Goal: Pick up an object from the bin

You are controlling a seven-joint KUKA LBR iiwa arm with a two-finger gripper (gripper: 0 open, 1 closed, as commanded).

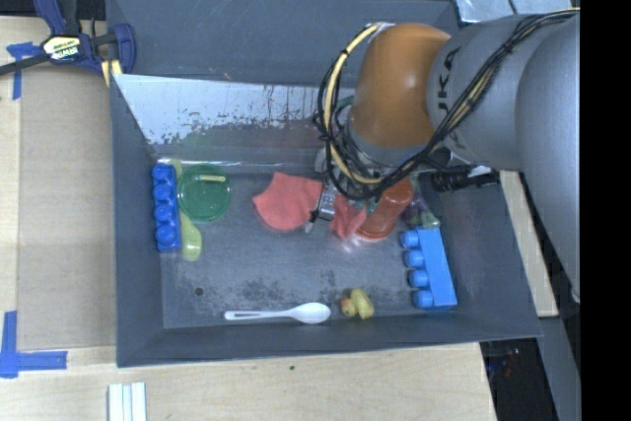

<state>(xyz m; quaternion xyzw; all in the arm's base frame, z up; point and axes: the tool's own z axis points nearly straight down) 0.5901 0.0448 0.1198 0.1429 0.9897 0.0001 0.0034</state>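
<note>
My gripper (pixel 322 210) is low in the middle of the bin, under the arm's orange cover. It sits between a flat pinkish-red soft piece (pixel 284 202) on its left and an orange-red cup (pixel 386 212) on its right. The right edge of the pinkish-red piece touches the gripper or lies just under it. Another bit of pink-red material (pixel 347 224) shows right below the gripper, against the cup. I cannot make out anything held.
A blue studded brick (pixel 429 268) lies right of the cup. At the bin's left are a second blue brick (pixel 165 207), a green round lid (pixel 205 197) and a yellow piece (pixel 190 242). A white spoon (pixel 281 315) and a small yellow thing (pixel 357 305) lie near the front wall.
</note>
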